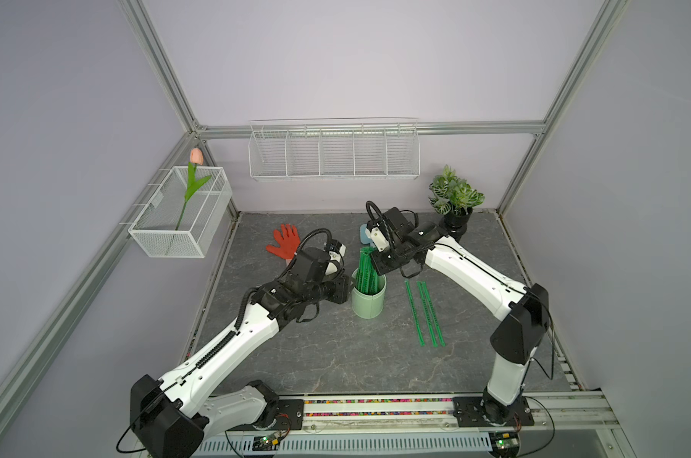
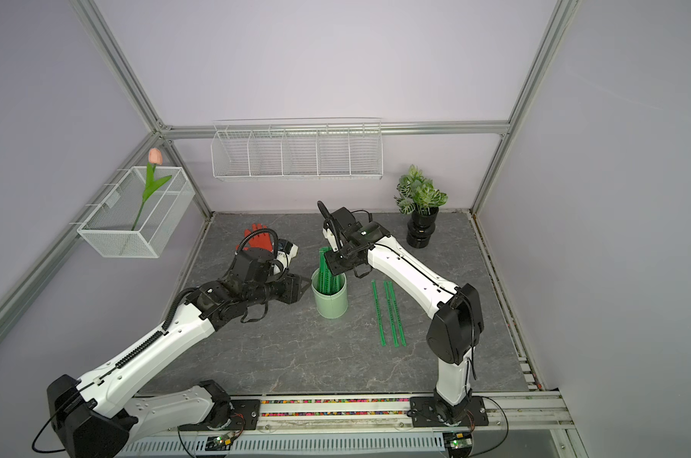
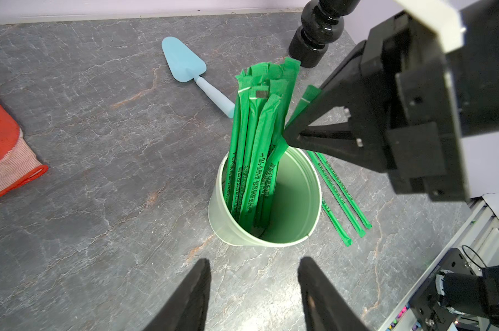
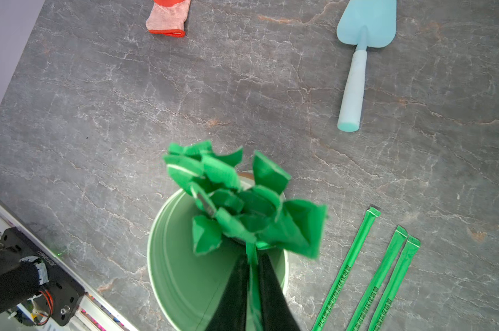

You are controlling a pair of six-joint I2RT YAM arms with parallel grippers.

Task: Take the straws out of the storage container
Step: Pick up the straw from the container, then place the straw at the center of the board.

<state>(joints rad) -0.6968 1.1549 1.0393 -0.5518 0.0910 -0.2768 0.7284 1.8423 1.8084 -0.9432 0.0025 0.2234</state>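
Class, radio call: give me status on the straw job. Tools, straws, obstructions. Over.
Right tool shut on one straw above cup. Left tool open, short of cup. Three straws out beside cup, bunch inside. Nothing in the way.

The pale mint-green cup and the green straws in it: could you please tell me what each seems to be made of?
Pale mint-green cylindrical cup: probably thin painted metal with a satin finish. It has a sharp rim with a side seam, though plastic is possible. Bright green straws: matte paper wrappers, judging by the flat crimped ends and dark print. The straws inside are hidden.
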